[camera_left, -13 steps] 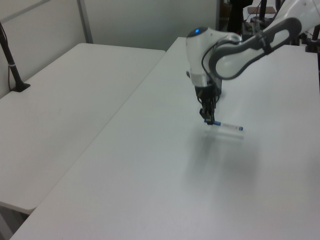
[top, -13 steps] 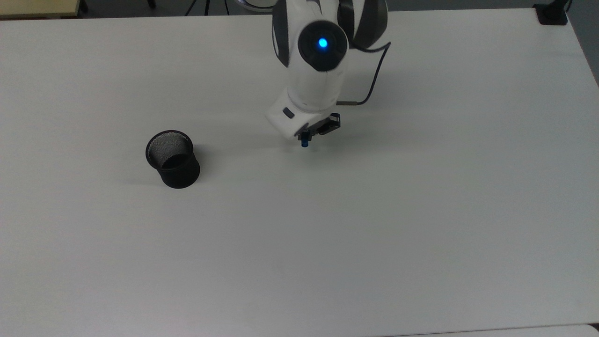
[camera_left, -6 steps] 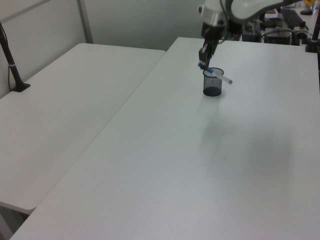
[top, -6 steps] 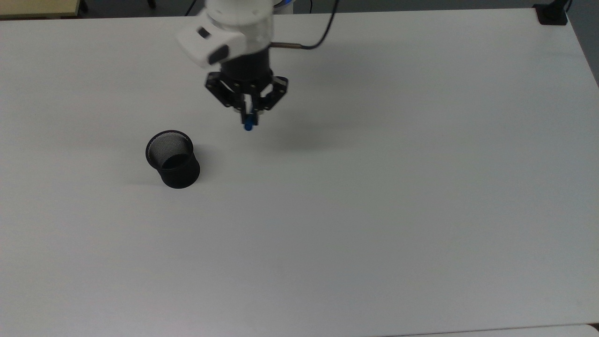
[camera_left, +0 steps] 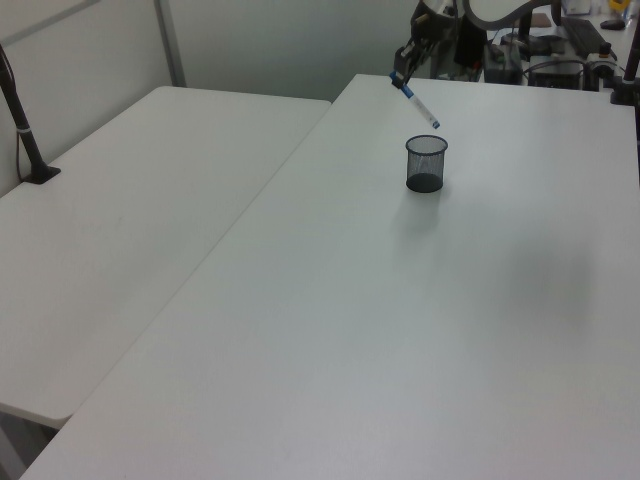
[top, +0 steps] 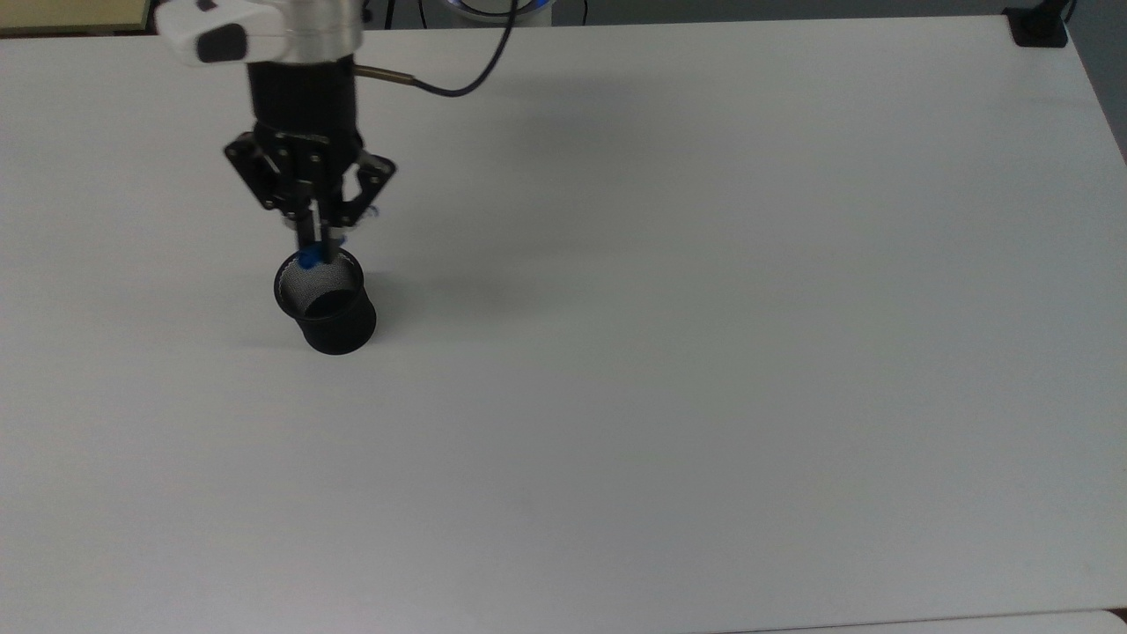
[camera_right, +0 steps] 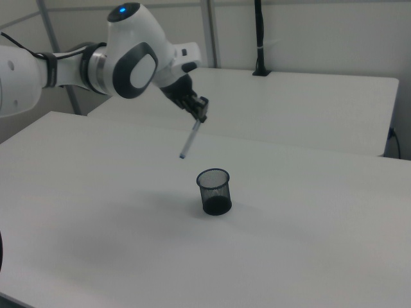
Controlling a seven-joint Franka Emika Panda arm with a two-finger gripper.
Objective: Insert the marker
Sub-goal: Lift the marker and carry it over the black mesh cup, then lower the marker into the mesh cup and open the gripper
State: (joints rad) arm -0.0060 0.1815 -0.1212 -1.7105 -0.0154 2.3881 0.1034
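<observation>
Table (top: 704, 352): marker (camera_right: 190, 142) now above cup (camera_right: 214, 191)

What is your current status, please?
Gripper shut on marker, airborne. Marker tilted, lower tip above and beside mesh cup, not inside. Nothing in the way.

Even, diffuse overhead light leaves soft grey shadows on the white table (top: 704, 352); no harsh glare.
</observation>
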